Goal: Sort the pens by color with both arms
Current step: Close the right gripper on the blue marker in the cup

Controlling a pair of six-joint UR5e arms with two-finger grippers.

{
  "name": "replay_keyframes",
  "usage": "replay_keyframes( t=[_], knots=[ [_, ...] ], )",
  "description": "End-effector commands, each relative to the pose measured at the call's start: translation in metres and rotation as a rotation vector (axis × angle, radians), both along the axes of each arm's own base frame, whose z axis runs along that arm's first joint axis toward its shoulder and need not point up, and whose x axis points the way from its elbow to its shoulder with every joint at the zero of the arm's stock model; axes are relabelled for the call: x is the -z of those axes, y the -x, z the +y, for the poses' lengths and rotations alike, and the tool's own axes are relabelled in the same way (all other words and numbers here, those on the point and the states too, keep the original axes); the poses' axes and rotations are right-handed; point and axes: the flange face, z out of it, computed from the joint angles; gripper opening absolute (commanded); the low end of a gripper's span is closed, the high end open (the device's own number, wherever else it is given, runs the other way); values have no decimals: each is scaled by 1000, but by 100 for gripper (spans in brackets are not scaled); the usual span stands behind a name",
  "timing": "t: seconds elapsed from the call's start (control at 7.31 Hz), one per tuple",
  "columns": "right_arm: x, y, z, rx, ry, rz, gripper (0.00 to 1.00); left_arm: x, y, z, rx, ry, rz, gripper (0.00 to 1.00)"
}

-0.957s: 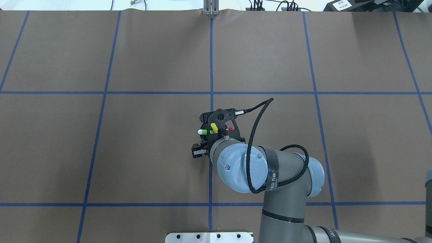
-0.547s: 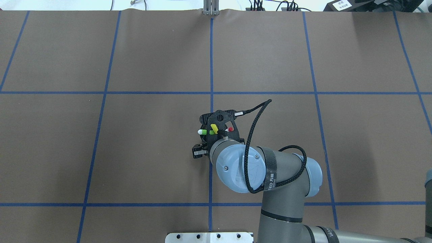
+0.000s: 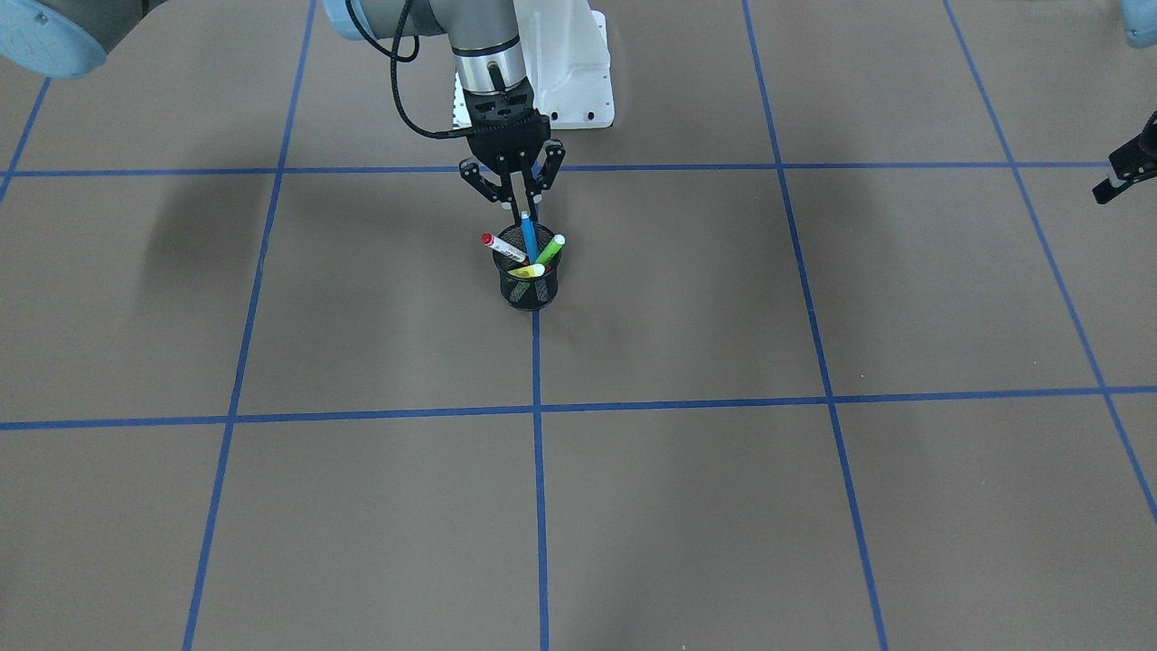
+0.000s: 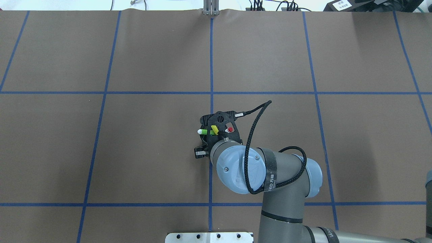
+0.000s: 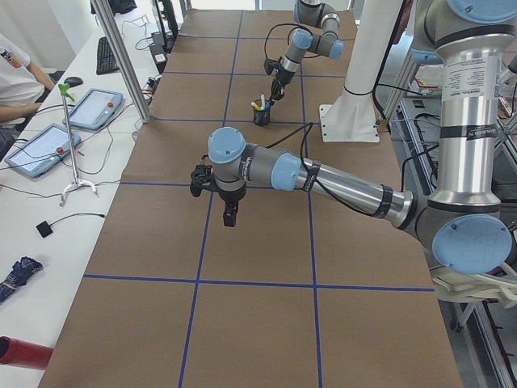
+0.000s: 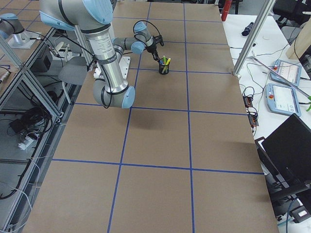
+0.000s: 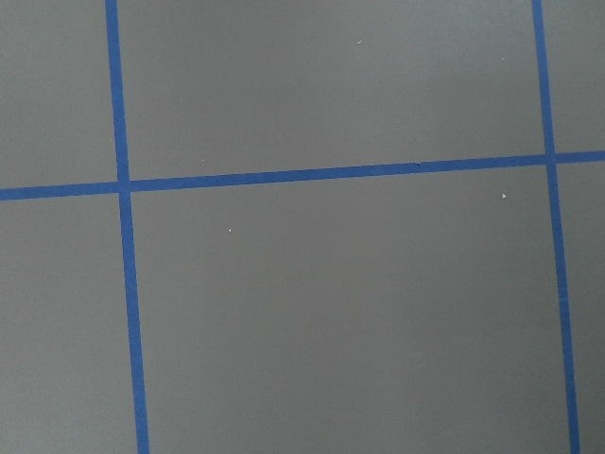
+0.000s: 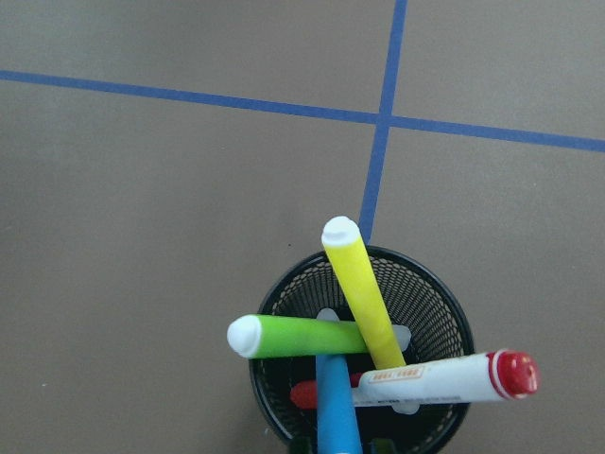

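Note:
Several pens stand in a black mesh cup (image 3: 529, 289) at the table's middle. The blue pen (image 3: 529, 237) is upright and my right gripper (image 3: 522, 206) is shut on its top end. A green pen (image 3: 550, 248), a yellow pen (image 3: 526, 270) and a white pen with a red cap (image 3: 502, 247) lean on the rim. The right wrist view looks straight down on the blue pen (image 8: 337, 409), green pen (image 8: 295, 338), yellow pen (image 8: 361, 293) and white pen (image 8: 435, 378). My left gripper (image 3: 1114, 181) hangs far off to the side over bare table; I cannot tell whether it is open.
Blue tape lines divide the brown table cover into squares. The white pedestal base (image 3: 569, 63) stands just behind the cup. Beyond the table's far edge, tablets (image 5: 93, 109) lie on a bench where a person (image 5: 14, 73) sits.
The right wrist has sunk a little over the cup and its visible finger has drawn inward. The pens in the cup have barely shifted.

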Motion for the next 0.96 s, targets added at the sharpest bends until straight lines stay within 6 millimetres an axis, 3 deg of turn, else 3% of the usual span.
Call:
replay_keyframes(
  t=[0.0, 0.41, 0.68, 0.82],
  knots=[
    [3, -2, 1, -1, -3, -9, 0, -1, 0, 0, -1, 0, 0, 100],
    [27, -46, -5, -36, -22, -57, 0, 1, 0, 0, 1, 0, 0, 100],
    [43, -87, 23, -2, -10, -37, 0, 1, 0, 0, 1, 0, 2, 100],
    [50, -97, 37, 18, -7, -29, 0, 1, 0, 0, 1, 0, 2, 100]
  ],
)
